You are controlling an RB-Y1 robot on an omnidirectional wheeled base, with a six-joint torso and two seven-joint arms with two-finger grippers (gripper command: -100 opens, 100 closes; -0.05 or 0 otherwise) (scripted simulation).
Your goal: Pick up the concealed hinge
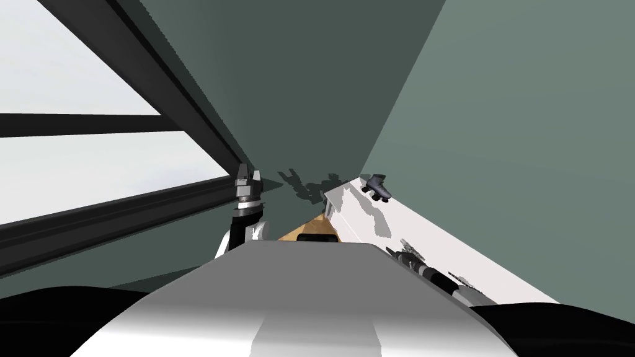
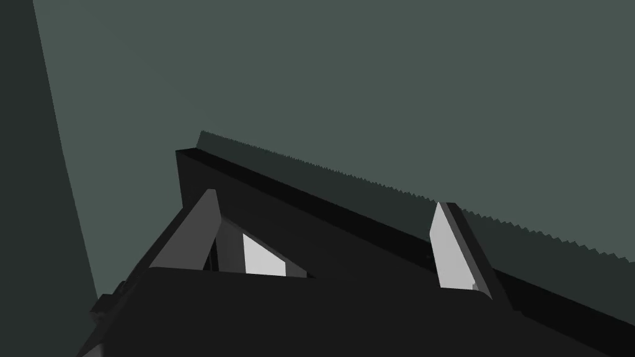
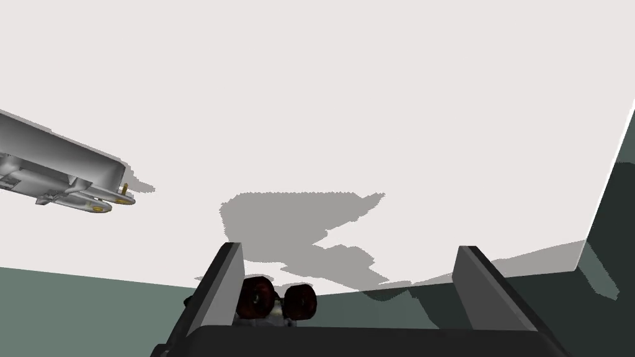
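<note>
Step in hand: reach, nothing grasped yet
Right gripper [image 3: 348, 248] spread wide, empty, roller skate [image 3: 279, 300] wheels close by one finger
Concealed hinge [image 3: 62, 170], grey metal, on same white top [image 3: 372, 93] as skate, well apart from skate
Left gripper [image 2: 325, 198] also wide, raised, far from skate
Next, likely: swing right hand off skate toward hinge, set fingers across its body, close

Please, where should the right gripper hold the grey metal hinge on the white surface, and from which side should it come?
Probably the long, boxy grey body of the hinge, not the end with the small brass-coloured screws. It lies on the white surface, so come from above with the open right gripper astride its narrow width. Its other end is out of view.
</note>
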